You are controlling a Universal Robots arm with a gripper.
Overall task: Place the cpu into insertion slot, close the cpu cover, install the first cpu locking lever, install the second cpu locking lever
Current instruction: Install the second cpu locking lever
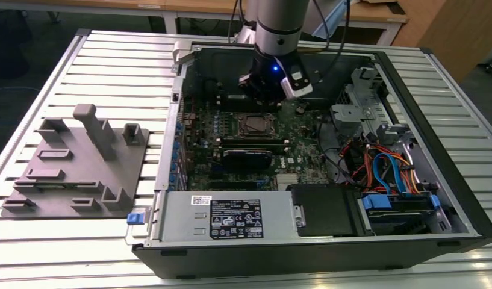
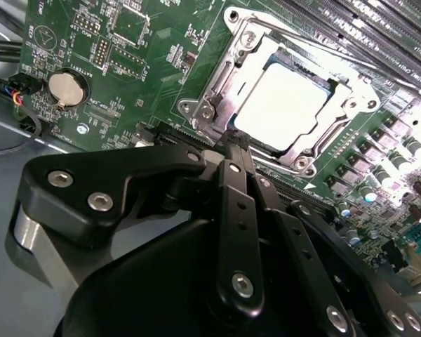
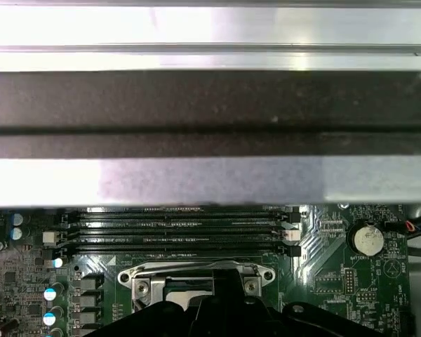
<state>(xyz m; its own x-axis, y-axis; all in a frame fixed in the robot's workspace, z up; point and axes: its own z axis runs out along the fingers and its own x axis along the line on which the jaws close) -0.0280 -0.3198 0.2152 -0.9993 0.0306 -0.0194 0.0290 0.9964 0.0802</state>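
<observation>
The cpu (image 2: 281, 105) lies flat in the insertion slot (image 1: 254, 124) on the green motherboard (image 2: 147, 42), its pale silver top showing. The cpu cover (image 2: 214, 105) lies down over it, and its silvery frame rings the chip. In the first wrist view the cpu cover (image 3: 196, 272) sits just below the memory slots. My gripper (image 2: 237, 146) is shut with nothing between its black fingers, and its tip hangs just off one edge of the socket frame. In the exterior view the gripper (image 1: 268, 96) hovers inside the open computer case, a little behind the socket.
Long black memory slots (image 3: 175, 232) run beside the socket. A coin battery (image 2: 64, 86) sits on the board. A black card (image 1: 246, 158), a power supply (image 1: 221, 217) and blue and orange cables (image 1: 382, 168) fill the case. A grey fixture block (image 1: 77, 162) stands on the table at the exterior view's left.
</observation>
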